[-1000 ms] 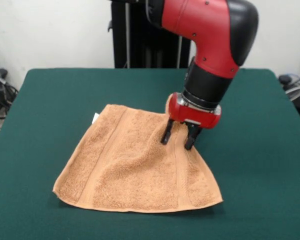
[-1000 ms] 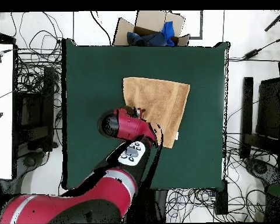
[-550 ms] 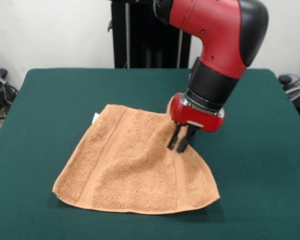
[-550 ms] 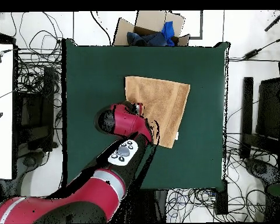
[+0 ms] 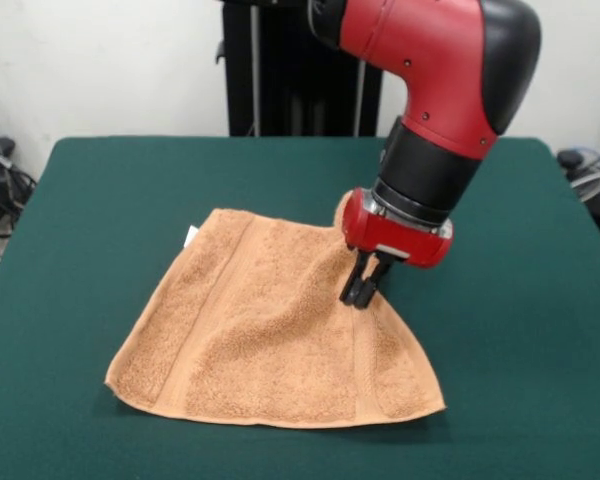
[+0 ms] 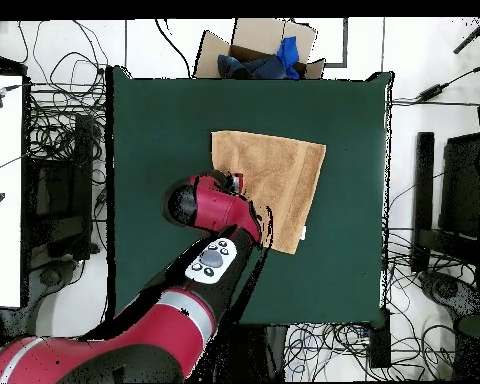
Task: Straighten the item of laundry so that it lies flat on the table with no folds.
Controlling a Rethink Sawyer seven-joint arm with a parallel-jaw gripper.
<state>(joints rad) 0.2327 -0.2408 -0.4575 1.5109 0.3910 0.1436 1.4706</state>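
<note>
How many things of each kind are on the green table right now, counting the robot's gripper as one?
Towel: 1, tan, the only loose thing on the table
White tag: 1, at the towel's edge
Gripper: 1, red and black, shut on the towel
Total: 3

Tan terry towel (image 5: 265,325) is spread out on the green table (image 5: 100,190), roughly in the middle. It's mostly flat, but the right edge is pulled in and bunched into a raised ridge, so from the front the shape tapers toward the far right corner. Flat woven bands run down it near the left and right sides. Small white tag (image 5: 191,236) pokes out at the far left corner.
</note>
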